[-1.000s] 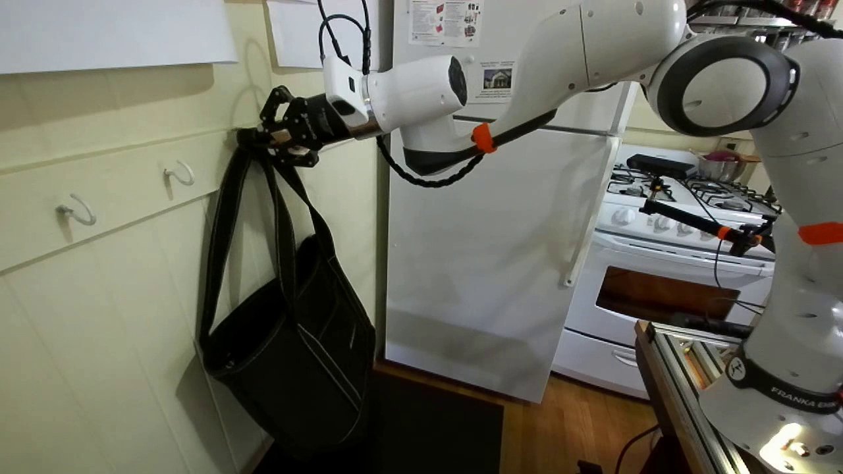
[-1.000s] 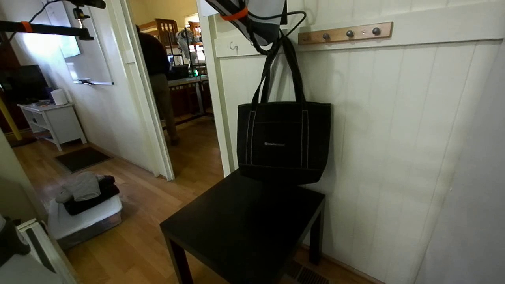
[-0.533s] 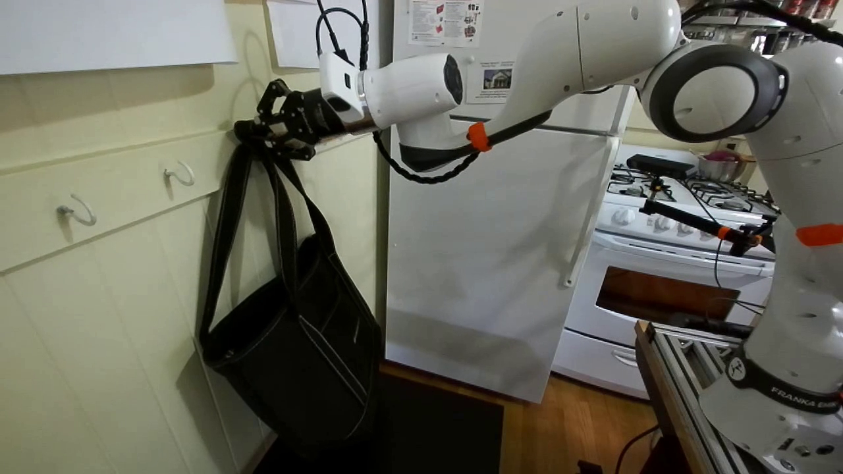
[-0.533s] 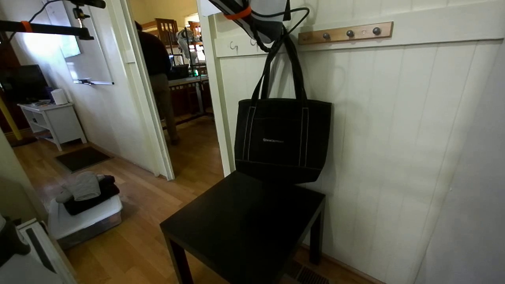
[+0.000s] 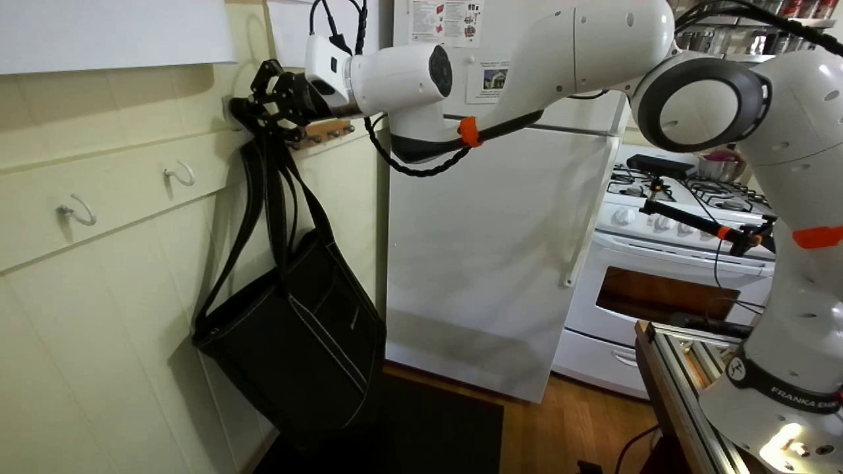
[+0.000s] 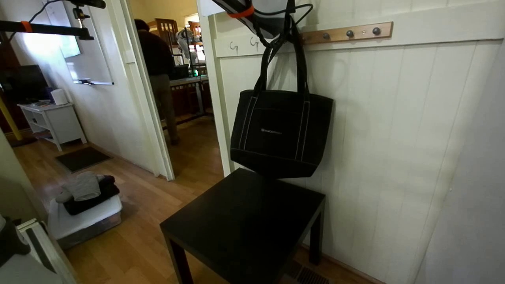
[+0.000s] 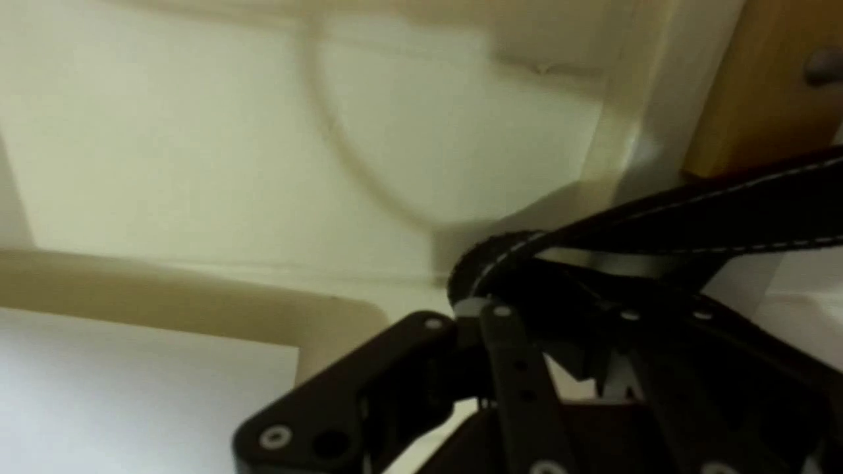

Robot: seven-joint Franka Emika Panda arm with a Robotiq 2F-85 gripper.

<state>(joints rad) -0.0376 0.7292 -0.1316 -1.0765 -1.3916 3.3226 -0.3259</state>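
Note:
A black tote bag point(image 5: 296, 342) with pale stitching hangs from its long straps below my gripper point(image 5: 258, 118). It also shows in an exterior view point(image 6: 281, 130), tilted, with a small pale logo on its front. In the wrist view my gripper point(image 7: 546, 309) is closed around the dark straps point(image 7: 724, 214), which loop past its fingertips close to the wall. The straps bunch between the fingers, so their exact grip is dark and partly hidden. In an exterior view the gripper itself is hidden behind the arm point(image 6: 272, 23) and straps.
White hooks point(image 5: 179, 173) point(image 5: 78, 209) sit on the wall board. A wooden peg rail point(image 5: 323, 133) is just beyond the gripper, also in an exterior view point(image 6: 347, 34). A black table point(image 6: 244, 221) stands under the bag. A fridge point(image 5: 487, 263) and stove point(image 5: 678, 263) stand behind.
The gripper and straps have moved up and slightly along the wall. The bag has risen and tilted more, its bottom higher against the table. More of the peg rail shows beyond the gripper.

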